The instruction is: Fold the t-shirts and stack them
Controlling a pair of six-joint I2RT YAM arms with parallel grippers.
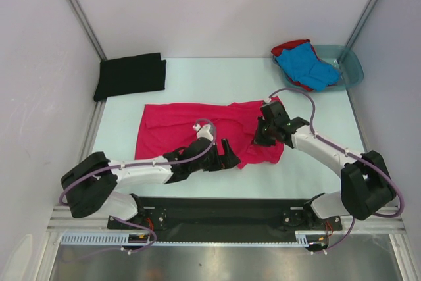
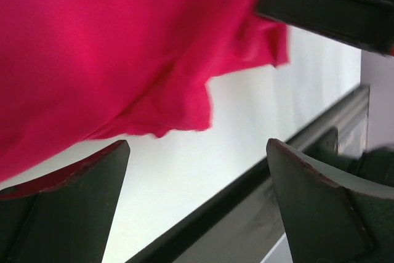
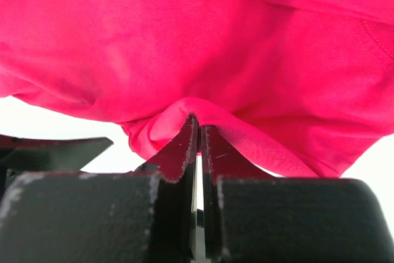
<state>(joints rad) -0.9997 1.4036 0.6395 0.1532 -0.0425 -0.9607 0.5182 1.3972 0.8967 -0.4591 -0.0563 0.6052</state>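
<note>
1. A bright magenta-pink short-sleeved cloth t-shirt (image 1: 191,129) lies spread across the middle of the pale table (image 1: 217,77). Its near right part is bunched and rumpled.
2. The right gripper (image 1: 263,137) sits on the right part of this shirt. In the right wrist view its fingertips (image 3: 198,129) are pressed together and pinch a small raised fold of the pink cloth (image 3: 215,41).
3. The left gripper (image 1: 231,157) sits at the near edge of the same shirt, just left of the right one. In the left wrist view its two dark fingers (image 2: 74,201) stand spread wide with bare table between them. The shirt's ragged hem (image 2: 184,109) lies just beyond them, and no cloth is clamped.
4. A black t-shirt (image 1: 130,75) lies folded into a flat rectangle at the far left of the table, well apart from the pink one.
5. A translucent teal plastic basin (image 1: 352,70) stands at the far right corner.
6. A bright blue t-shirt (image 1: 306,67) lies crumpled in the basin and hangs over its left rim.
7. A red t-shirt (image 1: 287,47) shows beneath the blue one at the far left edge of the basin.
</note>
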